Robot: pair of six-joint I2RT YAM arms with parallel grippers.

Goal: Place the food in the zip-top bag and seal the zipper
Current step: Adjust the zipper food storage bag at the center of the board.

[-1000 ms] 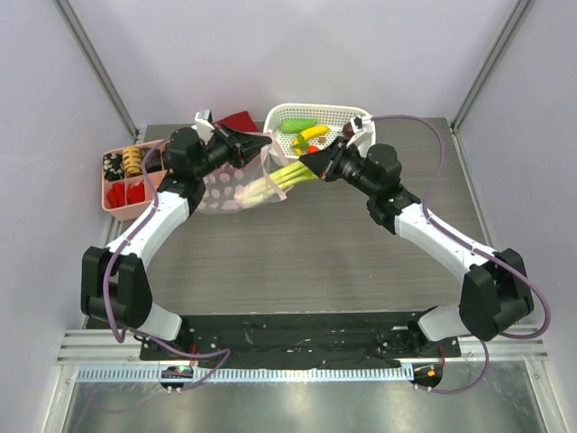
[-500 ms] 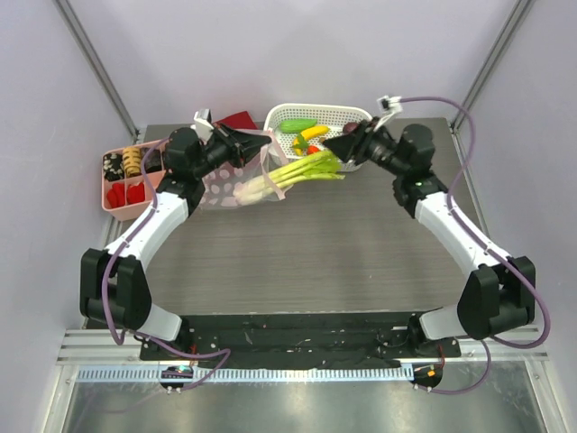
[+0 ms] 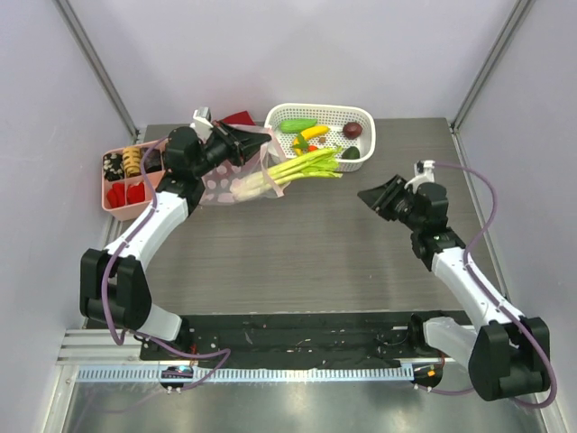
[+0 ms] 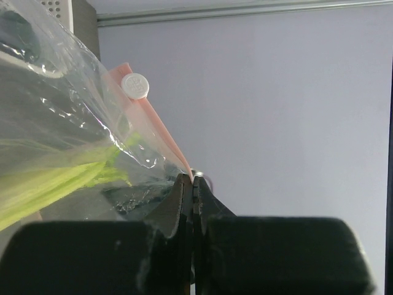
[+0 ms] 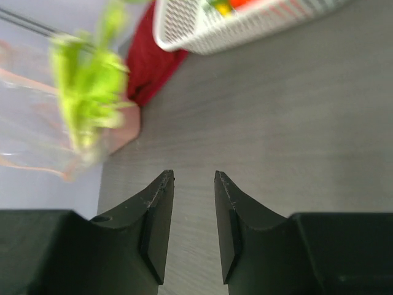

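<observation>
Your left end effector (image 4: 193,184) is pressed together on the pink zipper (image 4: 158,129) edge of the zip-top bag (image 3: 221,185), at the back left of the worktop (image 3: 306,253). The leek (image 3: 293,170) lies with its white end in the bag's mouth, as far as the clear plastic lets you judge. Its green tops point out toward the white basket (image 3: 365,115). Your right end effector (image 3: 367,196) is partly spread and empty over the worktop, well apart from the leek and nearer the arm bases.
</observation>
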